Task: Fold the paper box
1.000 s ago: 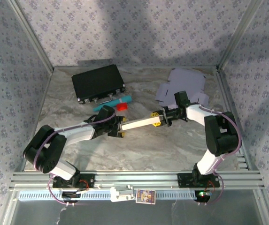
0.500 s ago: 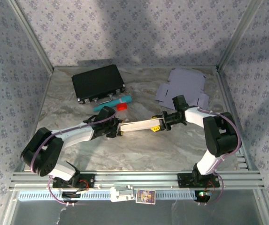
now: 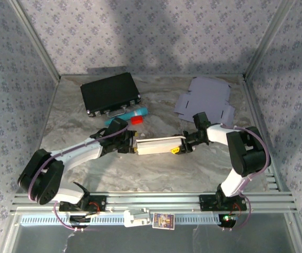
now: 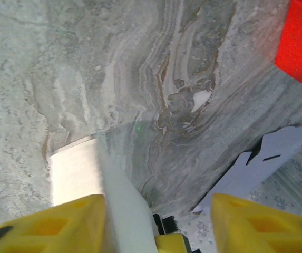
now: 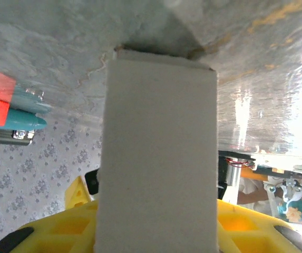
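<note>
From the overhead camera I see the paper box (image 3: 158, 145) as a long, narrow white piece near the middle of the bench (image 3: 156, 174). It runs left to right and bridges the gap between my two arms. Its left end sits at the left end effector (image 3: 133, 147) and its right end at the right end effector (image 3: 181, 148). I cannot tell whether it rests on the surface or hangs just above it.

On the left wrist camera the two yellow fingers (image 4: 61, 224) stand wide apart, so this end effector is released. The end of the box comes in between them, tight against the finger on the left of that picture. Bare marbled bench shows between the box and the other finger, so the box is inside the left jaws but not clamped.

On the right wrist camera the box runs straight out from between the right arm's yellow fingers (image 5: 251, 226). They sit against its two long sides with no gap I can make out. I read the right end effector as grasping the box by its end.

Towards the back wall, a teal marker (image 3: 125, 115) and a small red block (image 3: 136, 120) lie just beyond the left end effector, with a black case (image 3: 110, 93) behind them. A flat lilac cardboard sheet (image 3: 206, 97) lies at the back right, near the right arm's wrist but apart from the white box.
</note>
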Tool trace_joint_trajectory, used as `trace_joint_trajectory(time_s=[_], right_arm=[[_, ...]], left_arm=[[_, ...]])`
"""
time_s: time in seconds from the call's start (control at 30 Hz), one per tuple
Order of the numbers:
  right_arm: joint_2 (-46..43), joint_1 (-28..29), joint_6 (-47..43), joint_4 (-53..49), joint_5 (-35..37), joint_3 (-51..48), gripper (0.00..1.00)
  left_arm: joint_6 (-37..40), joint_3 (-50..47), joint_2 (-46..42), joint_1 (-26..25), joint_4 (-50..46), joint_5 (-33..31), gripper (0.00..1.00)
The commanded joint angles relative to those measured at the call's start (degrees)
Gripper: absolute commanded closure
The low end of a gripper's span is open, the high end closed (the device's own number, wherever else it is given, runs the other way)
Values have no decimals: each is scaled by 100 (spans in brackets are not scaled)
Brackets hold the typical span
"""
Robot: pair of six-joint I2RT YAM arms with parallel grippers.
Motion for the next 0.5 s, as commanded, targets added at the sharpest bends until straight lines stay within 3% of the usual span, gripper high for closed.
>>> trace_joint_trajectory(time_s=[0.0,0.1,0.17,0.23,0.3,0.37,0.4,0.47], right_arm=[[11,-42,207,-228,312,-87,60],[34,-96,32,-417,333,10,62],[38,-140,-97,-596,348,73,63],[31,-176,-148,-639,362,93,65],[47,-203,-204,-704,358,145,65],[64,-208,-259,-764,361,221,66],[76,-213,-286,-798,359,258,66],[75,-209,-332,-871,350,310,67]], left_arm=[[-1222,151,-538,101,-959,-286,35],[15,513,-1063,513,-2249,-490,34],[1422,855,-1247,910,-2828,-531,37],[3069,1179,-1207,1244,-2591,-176,49],[5424,1590,-826,1247,-1752,682,57],[7784,2711,-152,792,-2842,1177,56],[8965,3347,218,381,-3696,1089,54],[10719,4312,737,-569,-4844,275,48]])
